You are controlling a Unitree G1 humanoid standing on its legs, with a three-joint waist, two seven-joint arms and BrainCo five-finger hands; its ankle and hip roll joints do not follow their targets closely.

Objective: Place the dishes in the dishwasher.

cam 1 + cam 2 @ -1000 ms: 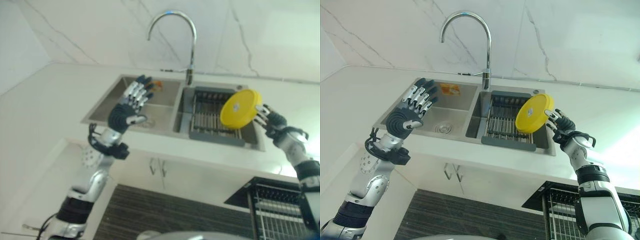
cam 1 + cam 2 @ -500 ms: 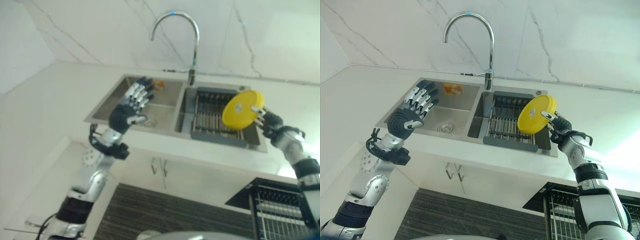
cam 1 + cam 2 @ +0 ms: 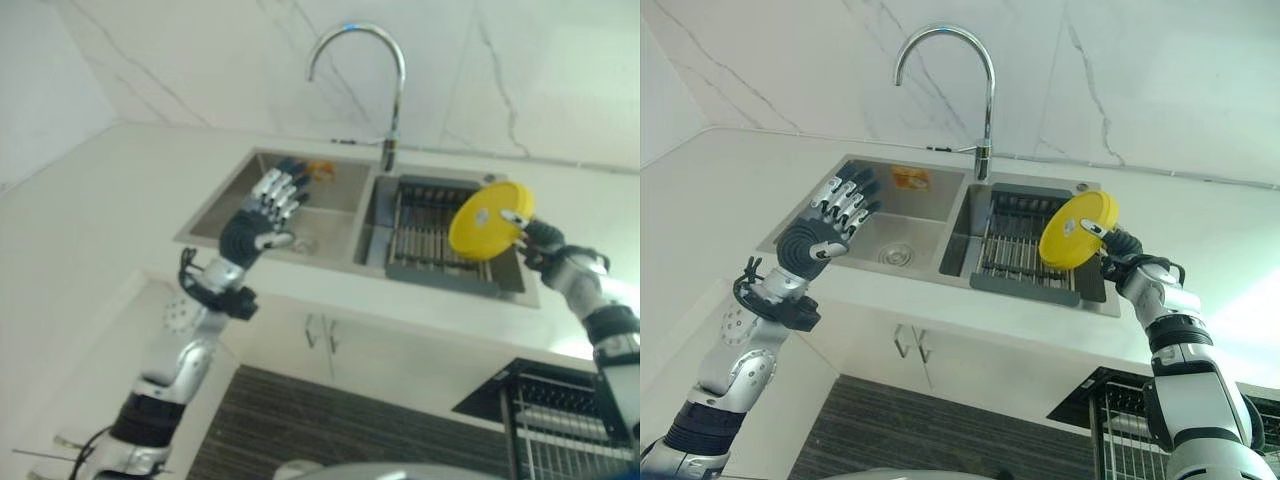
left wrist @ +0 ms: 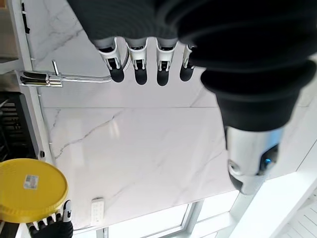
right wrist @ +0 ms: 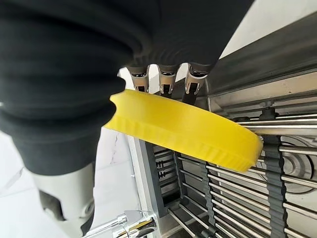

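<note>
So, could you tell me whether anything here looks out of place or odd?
Nothing stands out. The right hand holds the yellow plate on edge above the sink rack, the left hand is open over the other basin, and nothing looks spilled or damaged.

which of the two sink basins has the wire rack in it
The basin on the robot's right, beside the right hand holding the round yellow plate; it holds the grey wire rack. The left basin shows bare steel and a drain.

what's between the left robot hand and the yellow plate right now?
In the right eye view, the left robot hand hovers open over the left sink basin. Between it and the yellow plate, held by the right robot hand, lie the basin divider, faucet and drying rack.
</note>
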